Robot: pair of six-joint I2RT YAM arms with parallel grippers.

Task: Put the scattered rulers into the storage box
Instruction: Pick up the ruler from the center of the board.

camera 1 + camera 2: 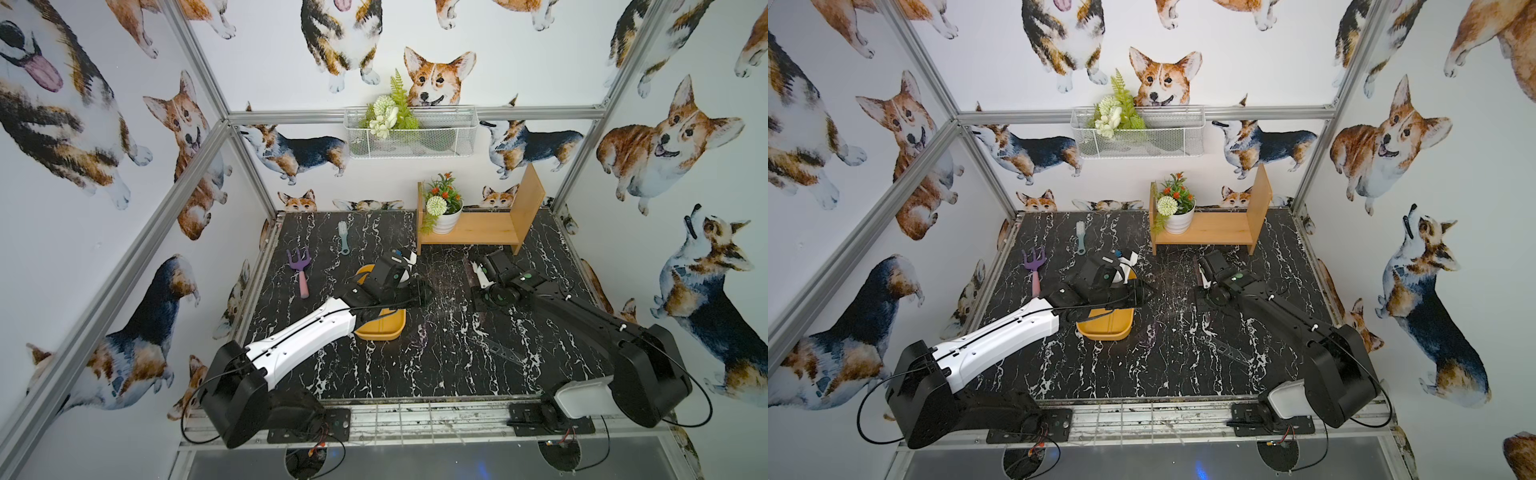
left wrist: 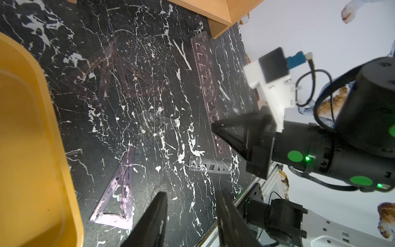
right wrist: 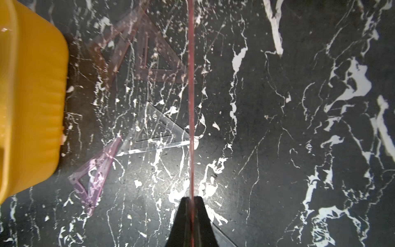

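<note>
Black marble tabletop (image 3: 277, 149), right fingers (image 3: 179, 224) pinching pink ruler (image 3: 190, 85), storage box (image 3: 32, 85) nearby

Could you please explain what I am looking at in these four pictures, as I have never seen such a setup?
Two robot arms stand at a black marble table. Two pictures look down from overhead; the other two come from a camera on each arm's wrist. On the table lie a yellow tray, clear set squares, a grey ruler, a purple fork and a brush. The right gripper is shut on a pinkish ruler; the left gripper is open and holds nothing.
</note>
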